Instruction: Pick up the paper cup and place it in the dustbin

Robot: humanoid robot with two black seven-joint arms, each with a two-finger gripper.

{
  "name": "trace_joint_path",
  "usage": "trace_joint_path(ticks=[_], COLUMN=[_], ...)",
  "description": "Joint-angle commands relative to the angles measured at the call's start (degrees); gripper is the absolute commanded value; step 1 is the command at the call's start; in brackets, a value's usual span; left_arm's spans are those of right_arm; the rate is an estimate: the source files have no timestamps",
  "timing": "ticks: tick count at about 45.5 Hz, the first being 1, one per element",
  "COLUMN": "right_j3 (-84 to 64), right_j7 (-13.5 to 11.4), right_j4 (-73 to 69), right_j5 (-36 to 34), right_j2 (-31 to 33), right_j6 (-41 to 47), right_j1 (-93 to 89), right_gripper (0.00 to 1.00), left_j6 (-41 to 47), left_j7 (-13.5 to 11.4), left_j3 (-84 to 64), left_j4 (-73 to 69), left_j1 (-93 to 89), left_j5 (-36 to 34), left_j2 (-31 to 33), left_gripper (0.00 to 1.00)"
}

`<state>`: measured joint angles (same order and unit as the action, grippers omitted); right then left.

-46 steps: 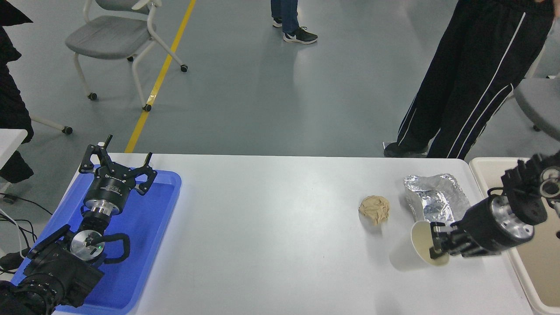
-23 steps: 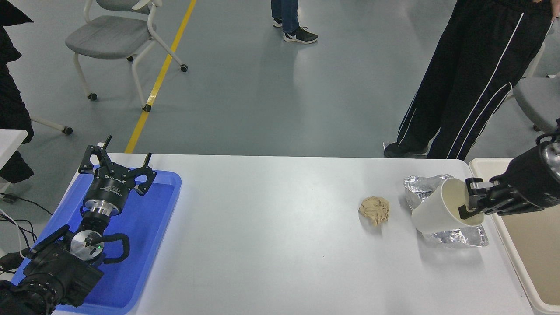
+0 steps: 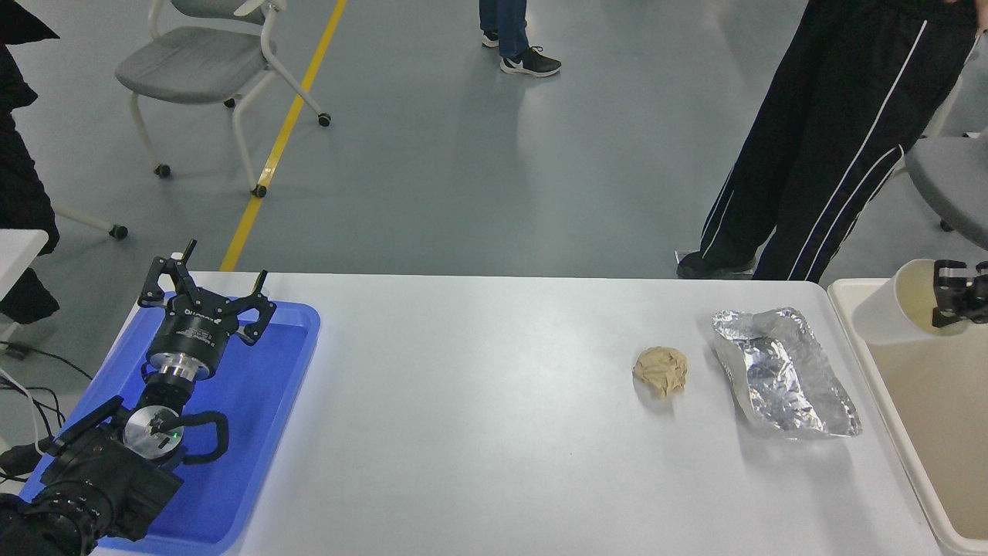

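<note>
The paper cup (image 3: 888,313) looks light and thin-walled, easily crushed, so its rolled rim is the sensible hold. The right hand (image 3: 948,297) is clamped on that rim, the cup tilted over the dustbin (image 3: 849,297) past the surface's far right corner.

This looks like a robot lab or a test hall, not a home. The floor (image 3: 463,170) is smooth grey, with a yellow line (image 3: 282,139) painted across it at the far left. A grey office chair on wheels (image 3: 204,69) stands beside that line. A plain white table (image 3: 478,417) fills the near part. At its far side a person in black trousers (image 3: 818,147) stands, and another person's shoes (image 3: 525,60) show farther away.
</note>
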<state>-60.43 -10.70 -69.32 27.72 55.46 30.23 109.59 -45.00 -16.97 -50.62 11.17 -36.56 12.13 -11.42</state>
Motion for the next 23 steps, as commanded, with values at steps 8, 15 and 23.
trace_joint_path(ticks=[8, 15, 23], right_j3=[9.09, 14.02, 19.55], right_j7=[-0.03, -0.03, -0.03], right_j4=[21.93, 32.04, 39.08], right_j5=[-5.82, -12.69, -14.8], right_j2=[-3.94, -9.57, -14.58], right_j6=[-14.49, -18.88, -23.72], right_j1=[-29.15, -41.03, -49.73], right_gripper=[0.0, 0.0, 0.0], left_j6=[0.0, 0.0, 0.0], left_j7=[0.0, 0.0, -0.08], left_j3=[0.0, 0.0, 0.0], left_j4=[-0.01, -0.01, -0.01], left_j1=[0.0, 0.0, 0.0], left_j5=[0.0, 0.0, 0.0], left_j2=[0.0, 0.0, 0.0], left_gripper=[1.0, 1.0, 1.0])
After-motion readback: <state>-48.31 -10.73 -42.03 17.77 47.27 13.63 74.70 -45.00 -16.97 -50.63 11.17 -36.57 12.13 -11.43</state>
